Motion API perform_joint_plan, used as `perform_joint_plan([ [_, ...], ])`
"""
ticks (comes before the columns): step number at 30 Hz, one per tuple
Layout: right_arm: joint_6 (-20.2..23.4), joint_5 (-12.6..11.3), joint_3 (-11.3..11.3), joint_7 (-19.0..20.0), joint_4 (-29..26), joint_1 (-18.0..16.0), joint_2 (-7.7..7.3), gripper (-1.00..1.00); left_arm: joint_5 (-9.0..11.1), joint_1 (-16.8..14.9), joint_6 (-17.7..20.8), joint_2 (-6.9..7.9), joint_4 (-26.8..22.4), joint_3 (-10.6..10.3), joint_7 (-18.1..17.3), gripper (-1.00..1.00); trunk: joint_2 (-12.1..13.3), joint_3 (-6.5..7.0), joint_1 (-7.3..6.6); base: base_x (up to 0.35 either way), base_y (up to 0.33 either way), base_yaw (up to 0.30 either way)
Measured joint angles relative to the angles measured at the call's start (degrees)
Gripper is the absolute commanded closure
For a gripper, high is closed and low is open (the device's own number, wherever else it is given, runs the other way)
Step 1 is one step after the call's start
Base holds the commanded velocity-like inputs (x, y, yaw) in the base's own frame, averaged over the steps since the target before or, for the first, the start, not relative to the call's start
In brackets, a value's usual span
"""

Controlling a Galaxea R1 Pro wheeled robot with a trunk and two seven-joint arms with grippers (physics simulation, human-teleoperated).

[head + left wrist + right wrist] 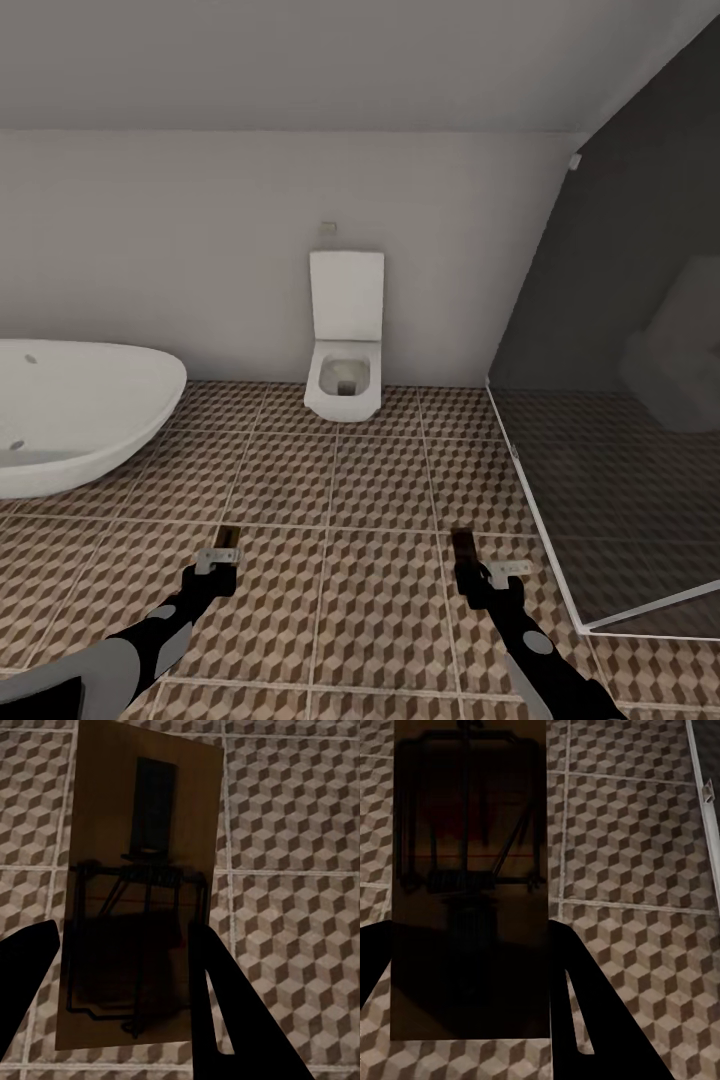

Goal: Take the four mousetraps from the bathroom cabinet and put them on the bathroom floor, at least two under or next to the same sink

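My left gripper (pixel 220 556) is shut on a brown wooden mousetrap (pixel 228 541), held above the cube-patterned bathroom floor (pixel 380 480). In the left wrist view that mousetrap (pixel 142 870) sits between the dark fingers (pixel 232 1020), its metal spring and bar facing the camera. My right gripper (pixel 468 572) is shut on a second mousetrap (pixel 462 546), which appears dark and flat in the right wrist view as the mousetrap (pixel 469 870) over the tiles. The white bathtub (pixel 70 420) stands at the left, ahead of my left gripper. The cabinet is out of view.
A white toilet (pixel 345 375) with its lid up stands against the back wall. Dark tinted shower glass (pixel 620 430) with a pale frame closes off the right side, close to my right arm. Tiled floor lies between the bathtub and the glass.
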Motion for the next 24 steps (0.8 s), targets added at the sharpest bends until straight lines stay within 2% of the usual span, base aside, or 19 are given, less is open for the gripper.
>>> perform_joint_plan([
  [9,0.0,0.0,0.0,0.2,0.1,0.0,0.26,1.00,0.0,0.0,0.1,0.03,0.0,0.0,0.0,1.00,0.0,0.00,0.00,0.000,0.000,0.000],
  [18,0.1,0.0,-0.1,0.2,0.1,0.0,0.05,1.00,0.0,0.0,0.4,-0.02,0.0,0.0,0.0,1.00,0.0,0.00,-0.03,0.267,0.108,0.000],
  [24,0.4,-0.1,0.0,0.1,0.1,0.0,0.39,1.00,-0.1,0.0,0.5,-1.51,-0.1,-0.1,-0.2,1.00,0.0,0.00,-0.01,0.242,0.011,0.000],
])
